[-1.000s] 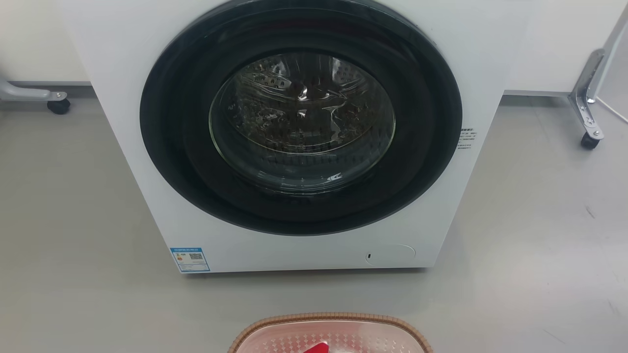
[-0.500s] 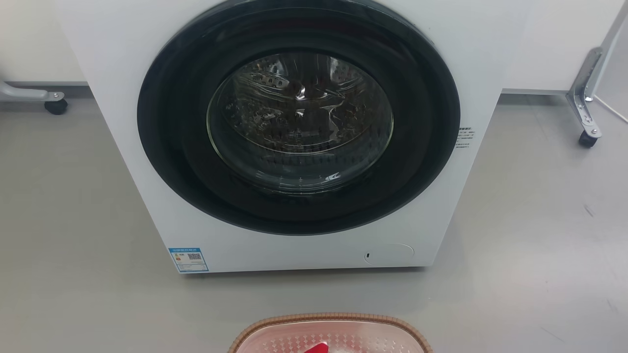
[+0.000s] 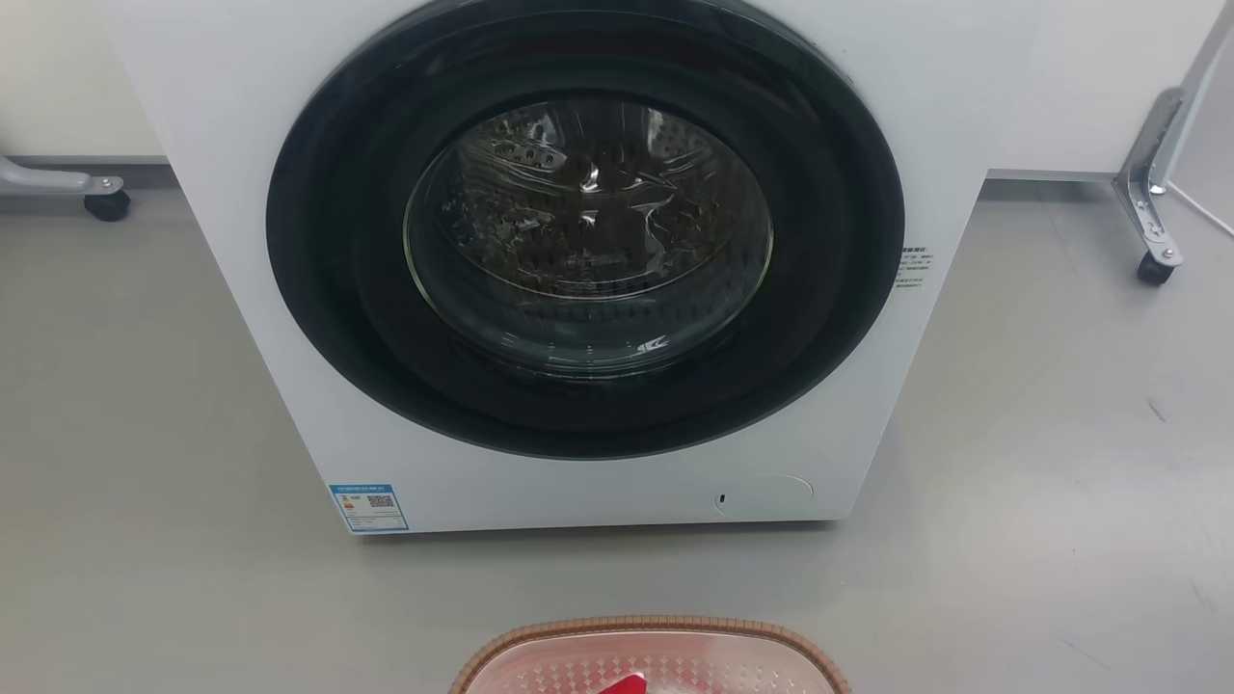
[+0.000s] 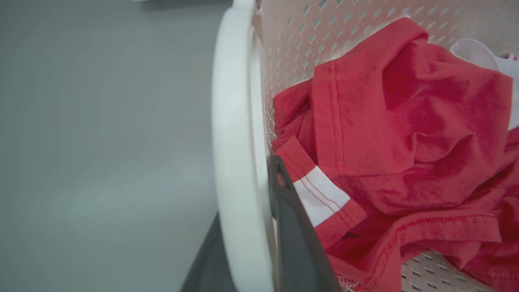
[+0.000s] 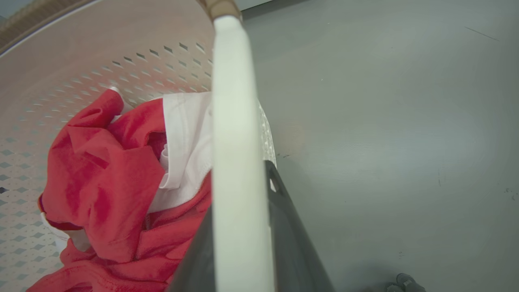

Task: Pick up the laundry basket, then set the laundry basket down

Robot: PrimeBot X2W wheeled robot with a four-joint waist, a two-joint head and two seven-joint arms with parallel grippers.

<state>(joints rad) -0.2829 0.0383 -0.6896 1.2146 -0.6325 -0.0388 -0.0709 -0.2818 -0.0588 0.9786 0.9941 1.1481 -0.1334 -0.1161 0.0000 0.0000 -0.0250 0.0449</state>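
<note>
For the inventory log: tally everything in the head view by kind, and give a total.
washer: 1
laundry basket: 1
red cloth in the basket: 1 piece showing
castors: 2
Total: 5

Perforated matt plastic laundry basket (image 3: pixel 554 672), woven-look rim (image 3: pixel 656 624), soft red cloth (image 4: pixel 405 121), glossy glass washer door (image 3: pixel 588 231), smooth floor (image 3: pixel 1060 482)
</note>
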